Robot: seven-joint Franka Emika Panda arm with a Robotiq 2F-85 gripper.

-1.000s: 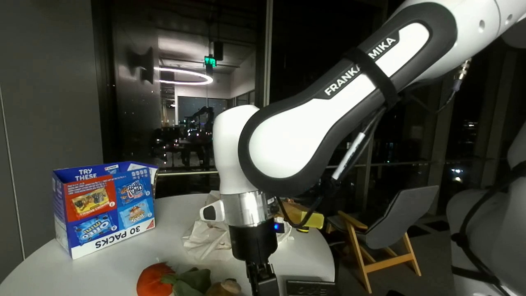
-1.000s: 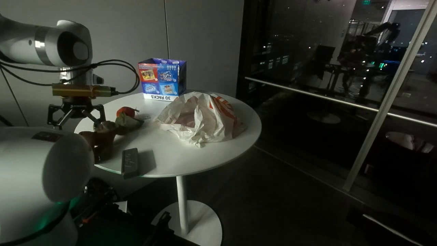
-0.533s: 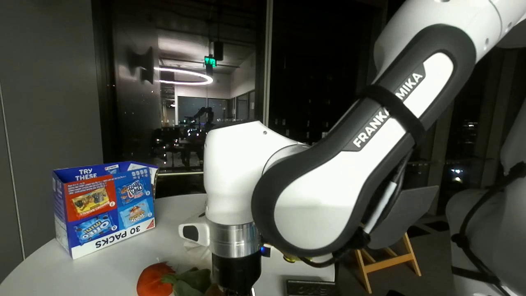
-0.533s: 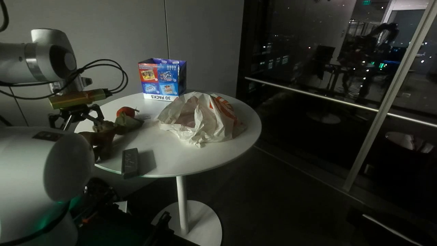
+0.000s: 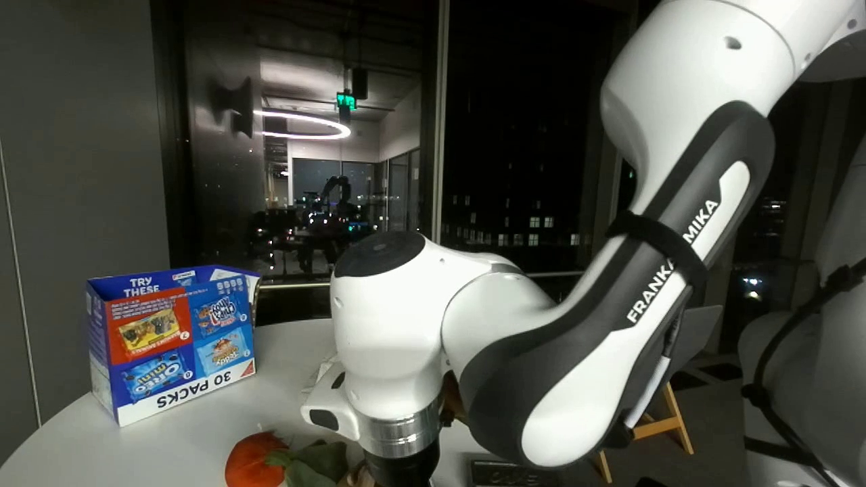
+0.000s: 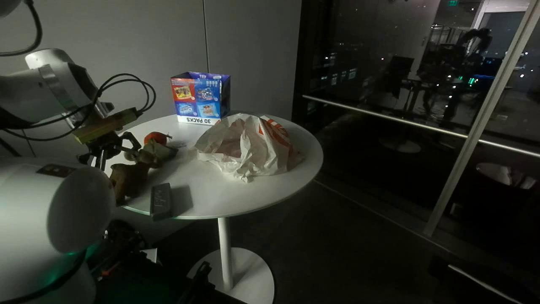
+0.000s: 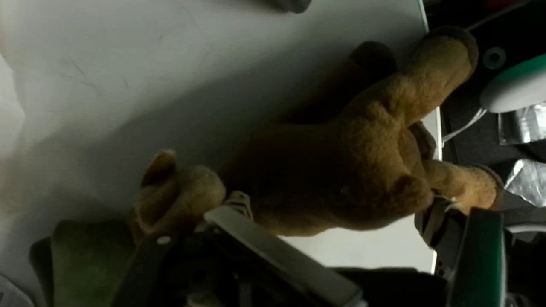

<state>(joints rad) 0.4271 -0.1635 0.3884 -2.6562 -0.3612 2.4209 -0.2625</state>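
A brown plush animal lies across the white table near its edge, legs towards that edge. My gripper is low and tilted over this plush, its jaws wide apart. In the wrist view one finger reaches down by the plush's head and the other is by a leg; whether they touch it I cannot tell. A grey-green soft piece lies by the head, and a red plush just beyond. In an exterior view the arm and the lower picture edge hide the fingers.
A blue snack box stands open on the table. A crumpled white bag lies at the table's middle, and a dark grey block near the rim. A chair's wooden leg shows behind the arm.
The arm has come down and the gripper has tilted, sinking closer to the brown plush. The plush appears shifted slightly towards the grey-green piece. The jaws have stayed wide.
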